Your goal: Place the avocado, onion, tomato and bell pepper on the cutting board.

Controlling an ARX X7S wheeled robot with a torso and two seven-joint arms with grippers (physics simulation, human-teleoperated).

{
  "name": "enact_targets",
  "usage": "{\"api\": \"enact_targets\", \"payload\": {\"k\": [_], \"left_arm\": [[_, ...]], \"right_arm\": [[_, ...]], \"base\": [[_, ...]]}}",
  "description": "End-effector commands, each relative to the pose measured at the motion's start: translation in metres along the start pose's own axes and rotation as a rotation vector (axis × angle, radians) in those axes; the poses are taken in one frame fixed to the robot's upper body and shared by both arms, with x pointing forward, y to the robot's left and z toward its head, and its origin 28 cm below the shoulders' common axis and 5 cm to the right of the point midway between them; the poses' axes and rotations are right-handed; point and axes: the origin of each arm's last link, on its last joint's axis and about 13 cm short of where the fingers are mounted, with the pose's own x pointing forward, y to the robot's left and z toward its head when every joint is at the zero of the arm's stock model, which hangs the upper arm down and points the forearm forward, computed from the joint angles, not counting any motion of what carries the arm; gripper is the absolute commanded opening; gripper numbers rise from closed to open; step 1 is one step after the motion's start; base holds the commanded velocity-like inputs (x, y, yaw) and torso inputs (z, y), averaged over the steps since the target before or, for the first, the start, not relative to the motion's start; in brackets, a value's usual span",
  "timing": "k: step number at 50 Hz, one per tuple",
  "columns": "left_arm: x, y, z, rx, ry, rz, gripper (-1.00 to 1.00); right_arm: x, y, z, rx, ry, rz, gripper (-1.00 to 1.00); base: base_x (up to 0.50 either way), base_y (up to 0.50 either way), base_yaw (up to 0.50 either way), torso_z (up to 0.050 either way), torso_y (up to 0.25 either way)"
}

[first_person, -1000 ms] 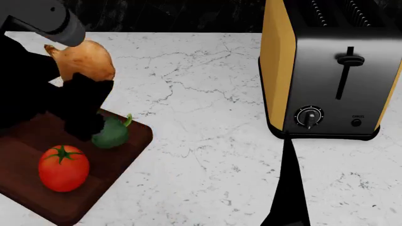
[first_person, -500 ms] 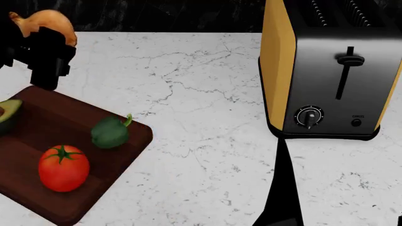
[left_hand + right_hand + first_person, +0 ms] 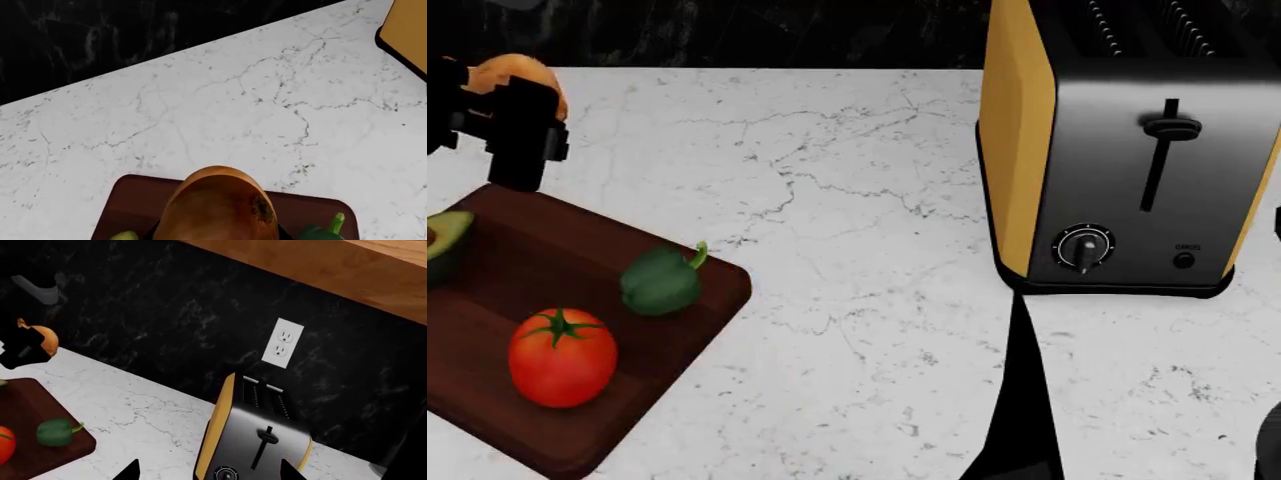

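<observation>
One white marble counter (image 3: pixel 868 290), black backsplash (image 3: pixel 167 320)

White marble counter (image 3: pixel 868 300) with grey veining fills most of the head view. Black and yellow two-slot toaster (image 3: pixel 1134 150) stands on it at the right: yellow side panels, dark front with a vertical lever (image 3: pixel 1169 128) near the top of its slot, a round dial (image 3: pixel 1084 248) and a small button (image 3: pixel 1185 260) below. Backsplash (image 3: pixel 167 320) is black stone with pale veins. White double outlet (image 3: pixel 283 343) on it, above the toaster. Wooden cabinet underside (image 3: pixel 333 265) above the backsplash.
</observation>
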Motion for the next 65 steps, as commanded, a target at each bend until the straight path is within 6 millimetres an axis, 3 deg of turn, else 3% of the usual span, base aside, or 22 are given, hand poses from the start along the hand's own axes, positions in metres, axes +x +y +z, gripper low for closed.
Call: {"api": "enact_targets", "payload": {"k": [1, 18, 30, 65], "left_arm": [[0.015, -0.006, -0.007, 0.007, 0.036, -0.043, -1.0], [0.029, -0.008, -0.011, 0.033, 0.089, -0.022, -1.0], [0.042, -0.012, -0.026, 0.054, 0.128, -0.006, -1.0], [0.05, -0.012, -0.041, 0.094, 0.173, 0.023, -1.0]], "right_arm": [[0.003, 0.0, -0.002, 0.004, -0.033, 0.016, 1.0], [0.003, 0.001, -0.007, 0.01, -0.028, 0.014, 1.0], [0.002, 0.001, -0.009, 0.012, -0.027, 0.009, 1.0], [0.001, 0.001, -0.008, 0.012, -0.03, 0.005, 1.0]], "base": [[0.0, 0.0, 0.0, 0.0, 0.0], [0.0, 0.0, 0.0, 0.0, 0.001], [0.0, 0.0, 0.0, 0.0, 0.0], [0.0, 0.0, 0.0, 0.0, 0.001]]}}
